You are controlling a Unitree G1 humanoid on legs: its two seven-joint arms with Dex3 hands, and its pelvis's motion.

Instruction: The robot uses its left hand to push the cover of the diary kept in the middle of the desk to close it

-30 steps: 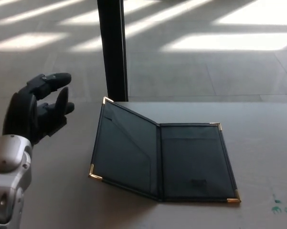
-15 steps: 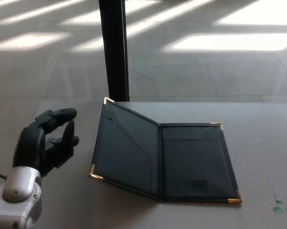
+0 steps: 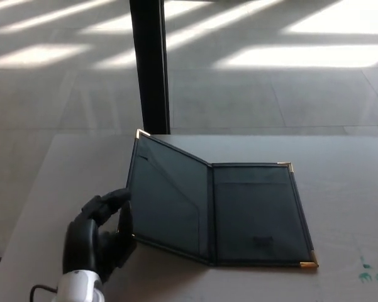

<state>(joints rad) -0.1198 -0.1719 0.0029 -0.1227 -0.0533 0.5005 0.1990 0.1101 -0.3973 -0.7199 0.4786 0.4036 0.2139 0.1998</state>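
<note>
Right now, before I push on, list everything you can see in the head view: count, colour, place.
diary: one, black with gold corner tips, open in the middle of the desk, left cover raised at a slant
desk: one, pale beige, fills the lower half of the view
green marks: a few, on the desk's near right edge
post: one, black, upright behind the desk
floor: grey tiles with sunlit patches, beyond the desk
left hand: one, black, at the raised cover's near left corner
right hand: not in view
</note>
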